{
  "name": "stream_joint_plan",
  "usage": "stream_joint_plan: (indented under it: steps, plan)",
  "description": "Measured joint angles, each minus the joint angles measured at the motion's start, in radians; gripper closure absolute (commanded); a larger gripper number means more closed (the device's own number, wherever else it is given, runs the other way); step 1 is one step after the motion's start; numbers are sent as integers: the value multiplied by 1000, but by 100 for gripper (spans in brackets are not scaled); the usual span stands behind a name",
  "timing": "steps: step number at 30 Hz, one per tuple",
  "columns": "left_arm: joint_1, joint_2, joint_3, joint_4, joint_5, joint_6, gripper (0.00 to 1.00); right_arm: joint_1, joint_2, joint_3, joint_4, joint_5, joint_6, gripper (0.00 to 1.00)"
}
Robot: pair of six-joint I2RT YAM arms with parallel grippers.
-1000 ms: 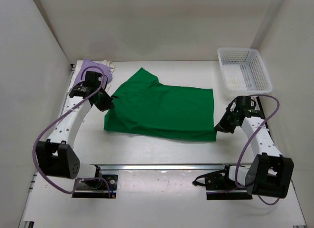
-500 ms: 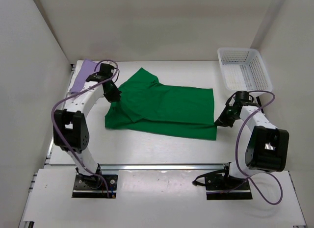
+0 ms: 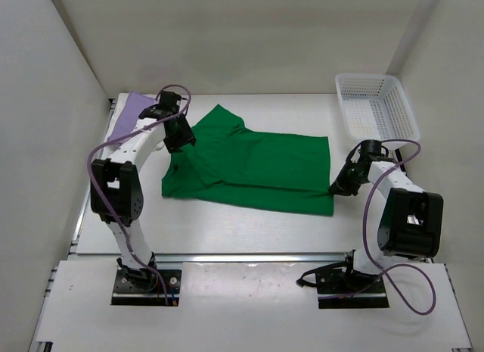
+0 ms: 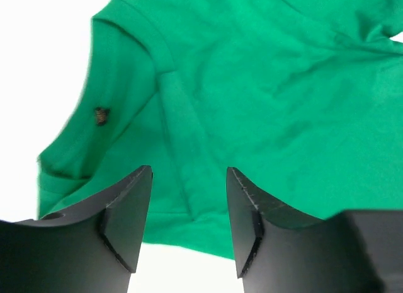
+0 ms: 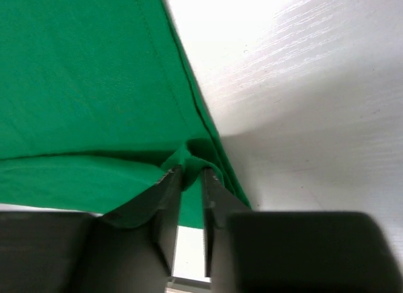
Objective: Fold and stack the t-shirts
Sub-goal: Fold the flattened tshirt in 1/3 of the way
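The green shirt is lying spread and wrinkled across the middle of the white table, with a lavender shirt at the back left corner. The left gripper is hovering over its sleeve with jaws apart, and the right gripper is pinching its hem. White walls are enclosing the table, a basket sitting back right.

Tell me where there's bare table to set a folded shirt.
Free: the near strip between the green t-shirt and the front rail, and the far strip between the green t-shirt's far sleeve and the basket. Crowded: both side edges, where the left arm and right arm reach in.
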Motion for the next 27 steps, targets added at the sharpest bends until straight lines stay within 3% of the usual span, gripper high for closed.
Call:
stream_joint_plan:
  steps: [1,5,9,13,16,22,27]
  plan:
    - [9,-32,-24,9,1,7,38,0,-6,0,0,0,1,75]
    - [92,-220,-193,39,29,17,45,0,-64,0,-12,-3,3,69]
    - [173,-401,-414,68,48,14,64,-3,-201,-31,-16,-13,5,69]
    - [170,-453,-576,63,72,14,68,-6,-377,-127,-44,-20,3,69]
    - [182,-449,-640,76,98,5,68,11,-430,-214,-44,-34,13,69]
    - [264,-422,-705,140,154,-26,47,-50,-430,-304,-74,-60,25,62]
    - [298,-401,-741,205,182,-43,46,-174,-419,-349,-11,-126,29,60]
